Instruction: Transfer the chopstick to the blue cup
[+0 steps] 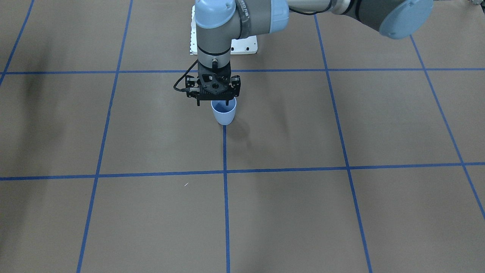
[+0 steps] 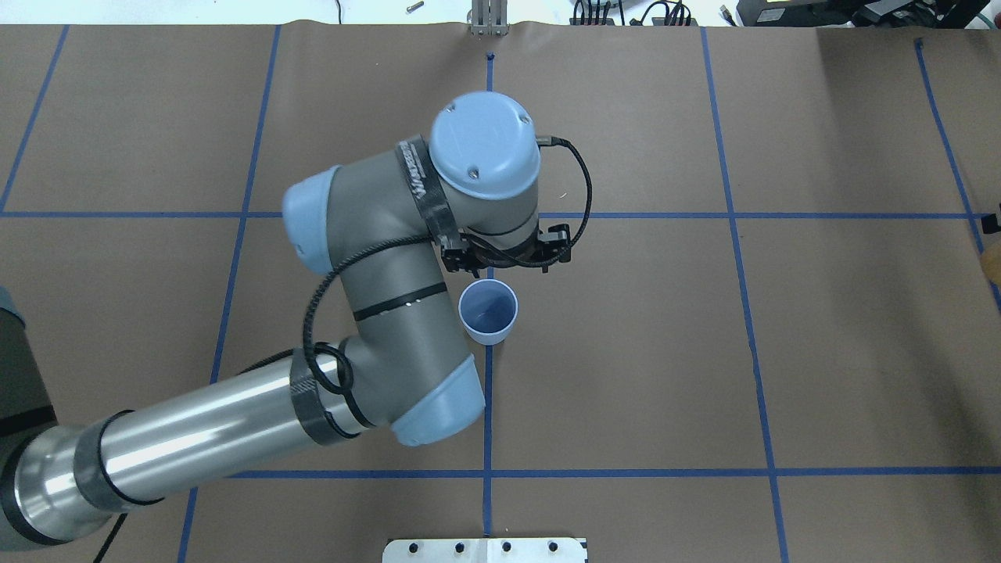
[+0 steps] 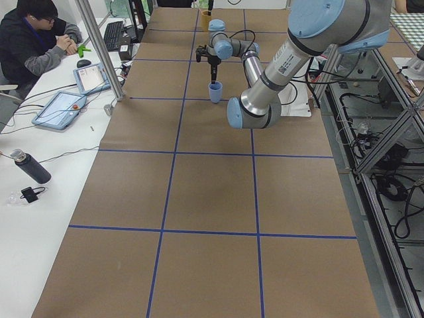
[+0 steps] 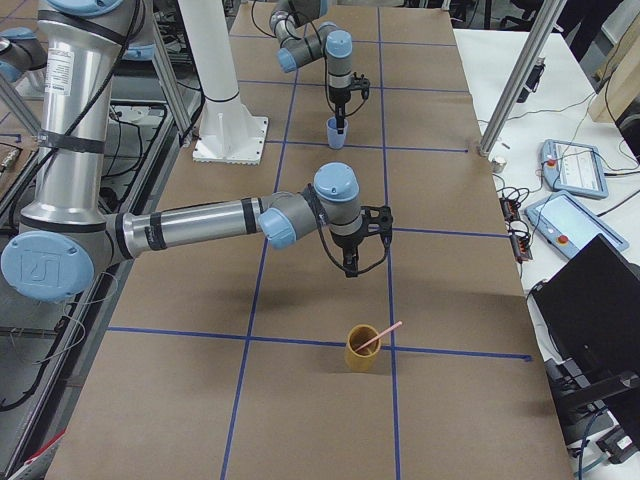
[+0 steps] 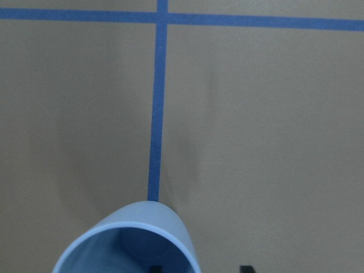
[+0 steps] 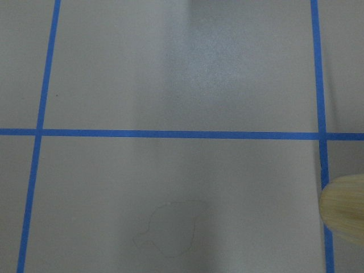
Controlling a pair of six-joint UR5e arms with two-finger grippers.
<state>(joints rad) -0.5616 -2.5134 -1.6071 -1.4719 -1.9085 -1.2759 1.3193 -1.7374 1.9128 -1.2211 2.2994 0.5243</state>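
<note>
The blue cup (image 1: 224,113) stands upright on a blue tape line near the table's middle; it also shows in the overhead view (image 2: 488,313) and the left wrist view (image 5: 131,244). My left gripper (image 1: 212,102) hangs point-down over the cup's rim, open and empty. Neither fingertip (image 5: 153,267) is inside the cup. A pale pink chopstick (image 4: 380,337) leans in a yellow cup (image 4: 362,352) far off at my right end of the table. My right gripper (image 4: 352,268) hovers short of that cup; I cannot tell whether it is open or shut.
The table is brown paper with a blue tape grid. A white mounting plate (image 2: 485,550) lies at the robot's side. The yellow cup's rim (image 6: 344,216) shows blurred in the right wrist view. Tablets (image 3: 63,106) and an operator (image 3: 36,40) are on a side bench.
</note>
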